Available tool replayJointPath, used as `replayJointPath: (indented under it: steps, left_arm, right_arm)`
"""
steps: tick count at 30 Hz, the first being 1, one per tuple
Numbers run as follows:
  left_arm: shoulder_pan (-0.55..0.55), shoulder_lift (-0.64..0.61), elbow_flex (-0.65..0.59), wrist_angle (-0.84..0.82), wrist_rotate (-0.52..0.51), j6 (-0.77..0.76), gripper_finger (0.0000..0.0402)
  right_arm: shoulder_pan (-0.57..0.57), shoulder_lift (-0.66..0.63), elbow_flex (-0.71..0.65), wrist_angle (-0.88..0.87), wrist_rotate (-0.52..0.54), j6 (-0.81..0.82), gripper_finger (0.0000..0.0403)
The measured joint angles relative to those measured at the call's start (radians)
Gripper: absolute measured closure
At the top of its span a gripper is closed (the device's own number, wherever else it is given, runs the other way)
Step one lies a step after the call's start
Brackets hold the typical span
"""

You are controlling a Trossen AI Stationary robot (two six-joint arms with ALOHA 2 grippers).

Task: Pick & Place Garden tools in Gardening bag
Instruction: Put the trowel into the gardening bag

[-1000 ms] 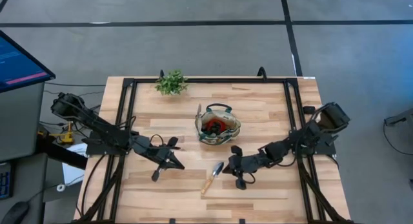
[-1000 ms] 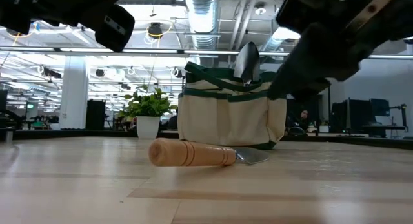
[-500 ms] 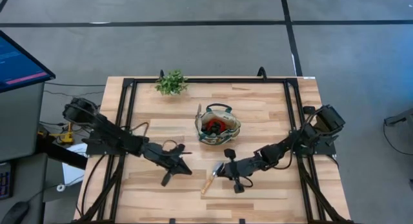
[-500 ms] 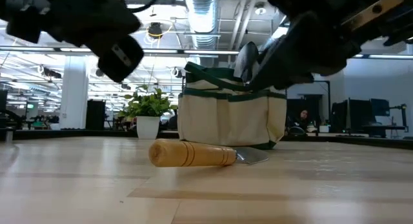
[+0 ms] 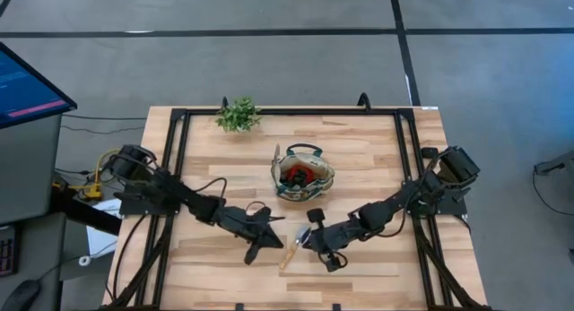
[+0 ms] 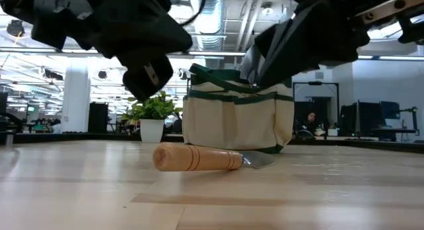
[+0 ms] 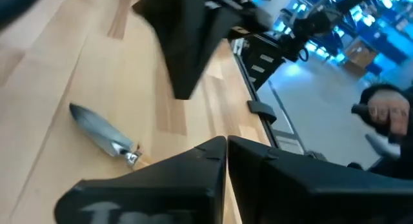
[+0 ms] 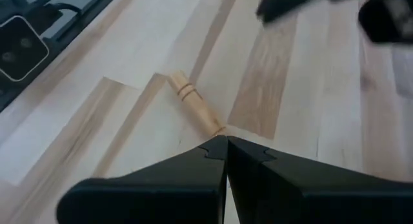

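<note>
On the front half of the wooden table (image 5: 359, 159), a trowel (image 5: 294, 246) is lying flat, silver metal blade toward the bag, light wooden handle with grooved rings pointing to the table's front edge. Low view is showing the handle's rounded end facing the camera and the blade just in front of the bag. Nothing is holding it.

The bag (image 5: 302, 175) is sitting upright near table centre, well behind the trowel: round, beige fabric, dark green trim, loop handles, outer pockets. Inside, red and dark tool parts are showing from above; can't tell exactly which tools. A silver tool head (image 6: 252, 61) is sticking up out of the top, and another thin silver tool (image 5: 276, 155) is poking out at its far left side.

The left gripper (image 5: 277, 226) is hovering just left of the trowel, fingers clenched together, grasping nothing. The right gripper (image 5: 305, 243) is hanging just above the trowel's blade end, fingers pressed closed, empty.

A small green plant (image 5: 238, 114) is standing at the far edge of the table.
</note>
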Motion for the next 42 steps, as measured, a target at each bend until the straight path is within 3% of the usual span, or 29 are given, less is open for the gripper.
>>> replayJointPath:
  steps: [6,15,28,42]
  left_arm:
    - [-0.004,0.023,0.012,-0.001,0.002,-0.151,0.0377]
    - [-0.02,0.025,0.016,0.002,-0.001,-0.157,0.0364]
    - [-0.042,0.025,0.036,0.004,-0.165,-0.17,0.034]
    - [0.032,0.025,0.037,-0.169,-0.133,-0.159,0.0298]
  right_arm:
    - [0.013,0.0,0.016,0.001,0.0,-0.125,0.0403]
    - [0.015,0.0,0.019,0.012,0.0,-0.117,0.0403]
    - [0.018,0.0,0.019,0.008,0.0,-0.114,0.0403]
    - [0.018,0.0,0.019,-0.003,0.0,-0.114,0.0403]
